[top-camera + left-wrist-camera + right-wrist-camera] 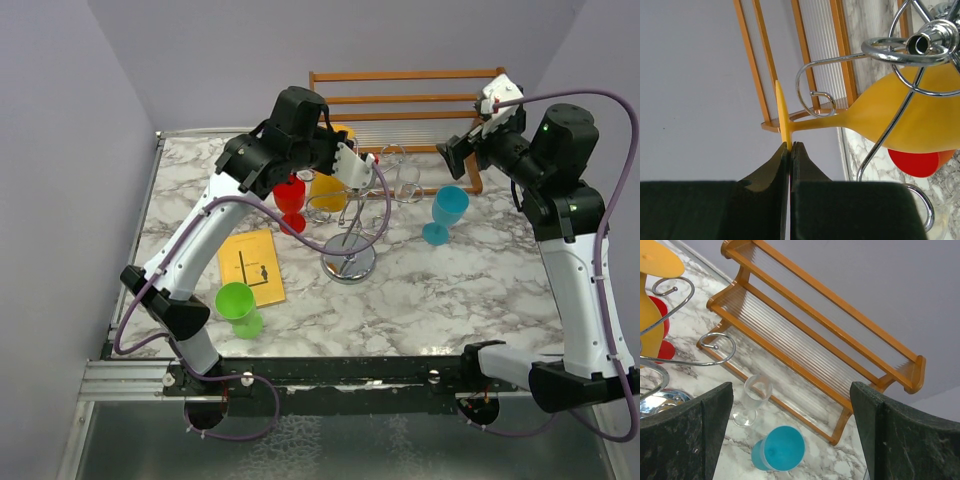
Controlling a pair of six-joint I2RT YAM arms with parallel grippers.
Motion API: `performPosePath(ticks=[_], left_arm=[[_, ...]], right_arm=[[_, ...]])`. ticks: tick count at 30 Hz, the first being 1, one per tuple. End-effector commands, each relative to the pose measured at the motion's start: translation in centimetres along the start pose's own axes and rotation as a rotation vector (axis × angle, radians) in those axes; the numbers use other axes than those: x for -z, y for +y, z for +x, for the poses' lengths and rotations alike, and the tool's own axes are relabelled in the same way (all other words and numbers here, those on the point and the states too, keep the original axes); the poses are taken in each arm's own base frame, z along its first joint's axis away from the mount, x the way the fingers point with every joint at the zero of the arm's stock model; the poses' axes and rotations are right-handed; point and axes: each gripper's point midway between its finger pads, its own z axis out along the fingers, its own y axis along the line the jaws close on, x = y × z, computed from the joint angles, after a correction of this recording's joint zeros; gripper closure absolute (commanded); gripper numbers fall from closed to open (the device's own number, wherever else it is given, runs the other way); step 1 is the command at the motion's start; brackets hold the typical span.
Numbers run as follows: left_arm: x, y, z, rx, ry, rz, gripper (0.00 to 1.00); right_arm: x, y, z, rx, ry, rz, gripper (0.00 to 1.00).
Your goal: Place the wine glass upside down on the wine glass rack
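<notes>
The silver wire rack stands mid-table on its round chrome base; its pole top and curled arms show in the left wrist view. My left gripper is shut on the rim of the foot of a yellow wine glass, pinching it at the fingertips. The glass is upside down among the rack's arms, its stem passing just under a curled wire hook. In the top view the yellow glass sits at the rack's far left side. My right gripper is open and empty above the table's far right; it also shows in the right wrist view.
A brown wooden slatted shelf stands at the back. A red glass, a green glass, a blue glass and a clear glass stand on the marble table. A yellow card lies left of the rack.
</notes>
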Motion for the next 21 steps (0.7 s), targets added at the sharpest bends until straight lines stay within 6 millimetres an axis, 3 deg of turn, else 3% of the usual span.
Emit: performPosePath(ticks=[1,12,21], left_arm=[[0.8,1.3,-2.1,-0.030,-0.075,-0.030,1.00],[-1.6,1.4,-3.4,-0.049,-0.107,-0.022,1.00],[-2.9,2.2,-2.2,-0.045,-0.027,-0.077,1.00]], right_arm=[[0.6,-0.3,-1.0,0.003,-0.046,0.011,0.00],[0.7,-0.6,-0.3,-0.001,-0.040,0.025,0.01],[1.0,-0.7,0.0,-0.004,-0.039,0.028,0.00]])
